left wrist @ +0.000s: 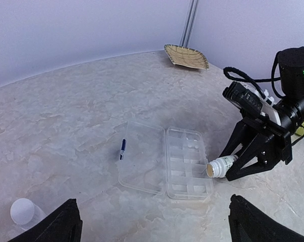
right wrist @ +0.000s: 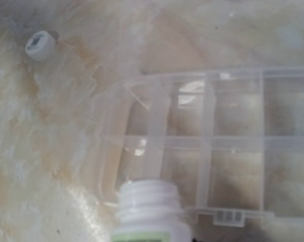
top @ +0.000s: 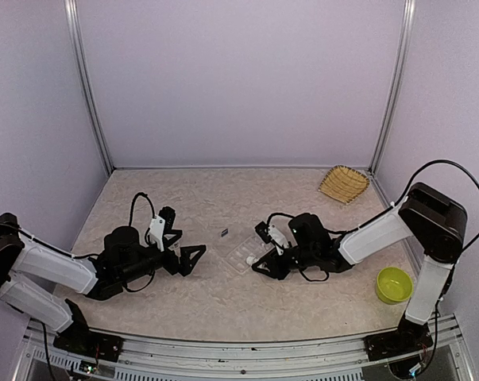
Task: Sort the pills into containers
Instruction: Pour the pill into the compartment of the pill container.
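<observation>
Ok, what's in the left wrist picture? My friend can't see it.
The right gripper holds a small white bottle tipped sideways, its open mouth at the edge of a clear compartment box lying open on the marbled table. A straw basket sits far behind.

Your clear compartment box point(left wrist: 187, 169) lies flat on the table point(left wrist: 66, 126). Its hinged lid point(left wrist: 141, 161) is swung fully open and rests flat beside the tray. Dividers split the tray into small cells. No pills can be seen in the far-end cells.
</observation>
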Controlling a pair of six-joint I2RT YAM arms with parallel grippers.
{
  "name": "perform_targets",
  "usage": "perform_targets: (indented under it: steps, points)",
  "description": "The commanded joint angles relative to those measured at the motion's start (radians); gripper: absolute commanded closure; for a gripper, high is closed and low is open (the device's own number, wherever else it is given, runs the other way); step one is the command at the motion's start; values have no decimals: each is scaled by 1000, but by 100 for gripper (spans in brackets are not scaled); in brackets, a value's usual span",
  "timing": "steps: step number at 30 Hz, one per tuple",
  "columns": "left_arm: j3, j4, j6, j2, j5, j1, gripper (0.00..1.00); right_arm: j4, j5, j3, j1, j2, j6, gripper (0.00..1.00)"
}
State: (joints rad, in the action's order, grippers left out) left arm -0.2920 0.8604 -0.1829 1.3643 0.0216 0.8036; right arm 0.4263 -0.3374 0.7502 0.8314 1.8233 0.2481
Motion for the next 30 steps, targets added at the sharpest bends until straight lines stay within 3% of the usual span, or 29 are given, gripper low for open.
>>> perform_targets:
  steps: [1, 30]
  points:
    - [4, 26, -9, 5, -15, -7, 1, -112, 18, 24, 13, -23, -4, 90]
    - [4, 23, -9, 4, -16, -7, 1, -296, 27, 119, 17, -16, -5, 90]
